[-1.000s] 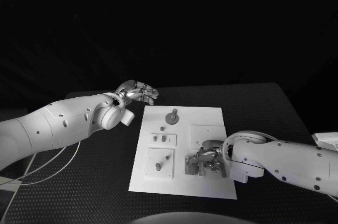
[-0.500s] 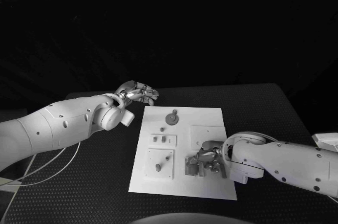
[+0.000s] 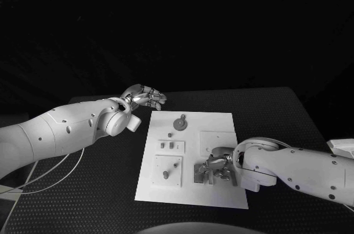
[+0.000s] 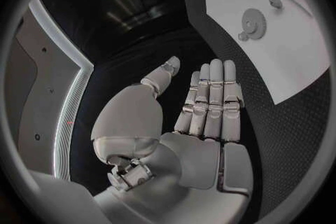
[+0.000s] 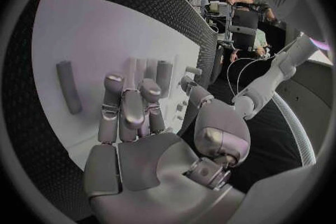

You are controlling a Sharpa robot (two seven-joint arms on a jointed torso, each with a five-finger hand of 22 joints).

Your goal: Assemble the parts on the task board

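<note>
The white task board lies in the middle of the black table. On it are a grey gear, two small grey pieces and a peg in a square plate. My right hand is over the board's near right part, its fingers stretched over grey parts there. In the right wrist view its fingers are held out over the board, the thumb is apart, and a grey peg lies beside them. My left hand hovers past the board's far left corner, fingers straight, holding nothing. The gear shows ahead of it.
Black textured mat surrounds the board on all sides. White cables hang below my left arm at the table's left edge.
</note>
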